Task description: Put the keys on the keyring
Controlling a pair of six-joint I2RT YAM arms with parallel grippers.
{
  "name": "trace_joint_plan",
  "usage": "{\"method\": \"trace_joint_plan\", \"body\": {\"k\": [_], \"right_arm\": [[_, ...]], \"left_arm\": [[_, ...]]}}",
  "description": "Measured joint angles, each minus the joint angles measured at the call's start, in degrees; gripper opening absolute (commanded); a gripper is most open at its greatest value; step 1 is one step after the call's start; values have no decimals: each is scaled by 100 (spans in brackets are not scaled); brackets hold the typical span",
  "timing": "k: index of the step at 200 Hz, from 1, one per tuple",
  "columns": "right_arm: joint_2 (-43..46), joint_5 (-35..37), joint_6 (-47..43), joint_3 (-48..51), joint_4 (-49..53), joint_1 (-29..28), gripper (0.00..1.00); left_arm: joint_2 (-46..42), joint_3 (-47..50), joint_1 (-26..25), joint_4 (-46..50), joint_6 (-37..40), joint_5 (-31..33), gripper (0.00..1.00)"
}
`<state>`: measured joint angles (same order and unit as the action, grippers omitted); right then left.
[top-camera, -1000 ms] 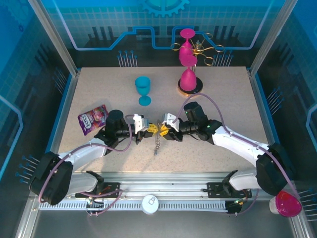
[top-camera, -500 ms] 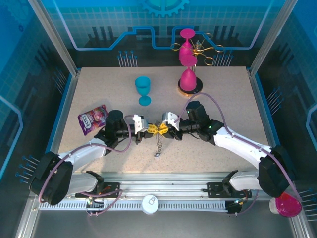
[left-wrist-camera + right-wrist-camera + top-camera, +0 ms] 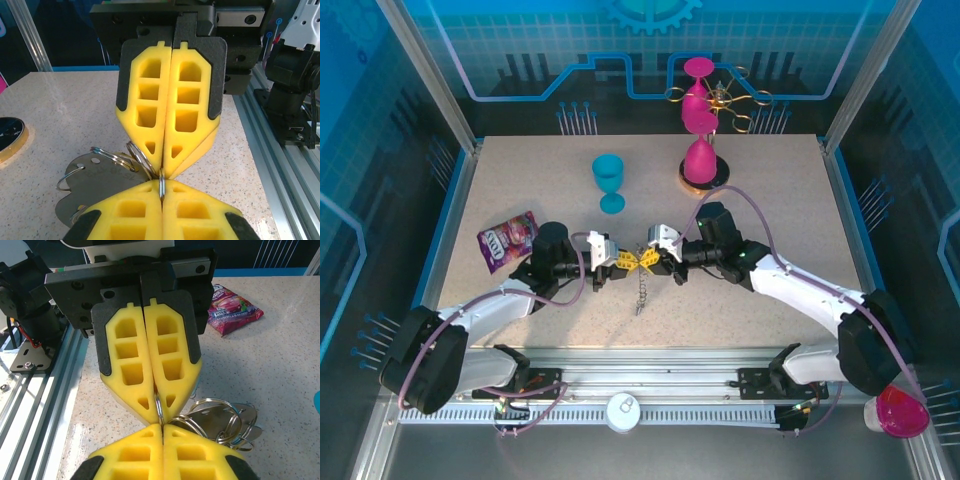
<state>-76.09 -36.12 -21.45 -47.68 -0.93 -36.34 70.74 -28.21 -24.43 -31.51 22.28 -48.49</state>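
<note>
Centrally, above the table (image 3: pixel 770 190), a two-handed grip on the keyring is shown. At far left a purple snack packet (image 3: pixel 507 240) lies well apart from the work and is not involved.

Next, the left gripper (image 3: pixel 623 262) is seen with its yellow pads (image 3: pixel 135 212) pressed together, a thin edge of the keyring (image 3: pixel 161 187) being pinched in the seam between them. Just beside this grip, a flat grey metal plate (image 3: pixel 95 182) and further wire loops is gathered against the ring. Whether any key is already threaded on cannot be told, since the pieces overlap.

Below the meeting point, the plate with its wire loops (image 3: pixel 640 290) hangs down towards the tabletop.

To the right, the right gripper (image 3: pixel 651 262) is likewise closed, tip to tip with the left one, and the same ring is nipped between its pads (image 3: pixel 192 452).

The task is therefore judged to be under way rather than finished: the ring is secured by both arms, but the coil must be parted and each key slid on.
</note>
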Motion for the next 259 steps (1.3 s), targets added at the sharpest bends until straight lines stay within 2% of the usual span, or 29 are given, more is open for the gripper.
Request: {"method": "trace_joint_plan", "body": {"k": [50, 79, 106, 129, 141, 150, 162, 175, 199, 234, 259], "right_arm": [[-321, 76, -304, -166, 466, -7, 0], [-442, 160, -498, -380, 743, -28, 0], [-496, 249, -562, -496, 883, -50, 0], [-568, 551, -466, -546, 951, -44, 0], [-570, 855, -197, -546, 944, -31, 0], [-570, 1086, 44, -546, 940, -17, 5], [-590, 1364, 389, -546, 968, 4, 7], [-608, 1681, 815, -546, 1064, 31, 19], [-610, 2302, 1729, -535, 1272, 42, 19], [-647, 3261, 3331, -485, 1884, 42, 18], [-966, 3696, 4227, -647, 2540, 37, 22]], "left_arm": [[-173, -199, -17, 925, 225, 315, 17], [-179, -428, -52, 1510, 507, 472, 0], [-116, -619, -114, 2009, 758, 640, 0], [-105, -651, -149, 2299, 772, 942, 8], [-105, -651, -153, 2402, 713, 1121, 13], [-105, -651, -157, 2441, 619, 1244, 16], [-105, -654, -160, 2474, 463, 1403, 20], [-105, -664, -160, 2485, 278, 1585, 24], [-46, -741, -160, 2400, -306, 1930, 31], [79, -782, -164, 2129, -1423, 2428, 33], [168, -785, -195, 1945, -2223, 2870, 33]]}}
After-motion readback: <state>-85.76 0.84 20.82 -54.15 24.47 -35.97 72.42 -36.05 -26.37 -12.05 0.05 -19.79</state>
